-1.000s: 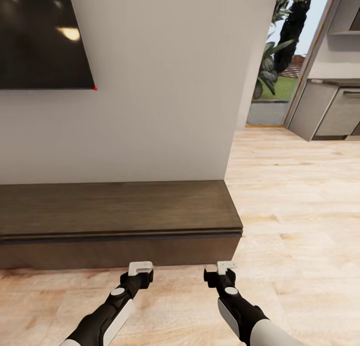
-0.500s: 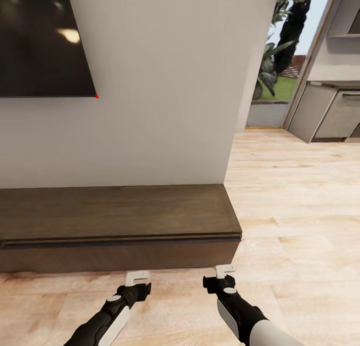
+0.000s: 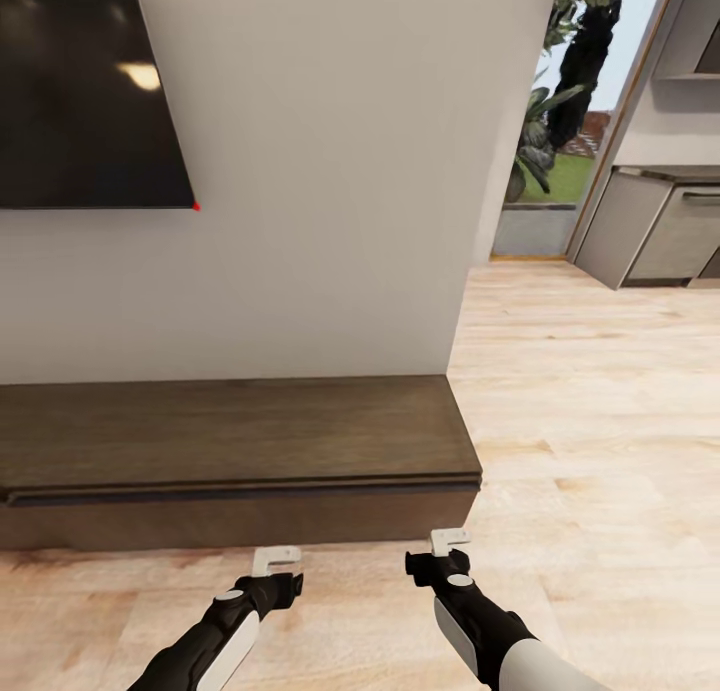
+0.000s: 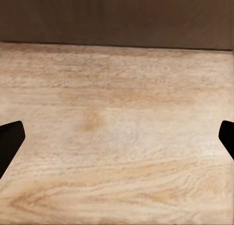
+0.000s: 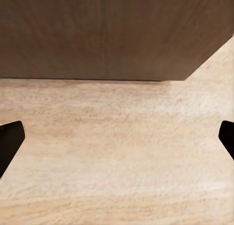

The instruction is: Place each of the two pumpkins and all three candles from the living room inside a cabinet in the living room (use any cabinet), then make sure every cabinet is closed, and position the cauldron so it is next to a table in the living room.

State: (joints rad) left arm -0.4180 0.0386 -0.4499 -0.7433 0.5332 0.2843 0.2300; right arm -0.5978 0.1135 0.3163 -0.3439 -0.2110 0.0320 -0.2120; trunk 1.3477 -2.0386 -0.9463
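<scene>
Long, flat-fronted dark wood cabinet (image 3: 240, 451) against a smooth white wall, closed. Left claw (image 3: 276, 559) and right claw (image 3: 449, 542) spread, empty, over pale grainy plank floor (image 3: 600, 451).

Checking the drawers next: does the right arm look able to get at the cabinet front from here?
Probably yes: the right end effector hangs open just before the cabinet front, with bare floor between them.
</scene>
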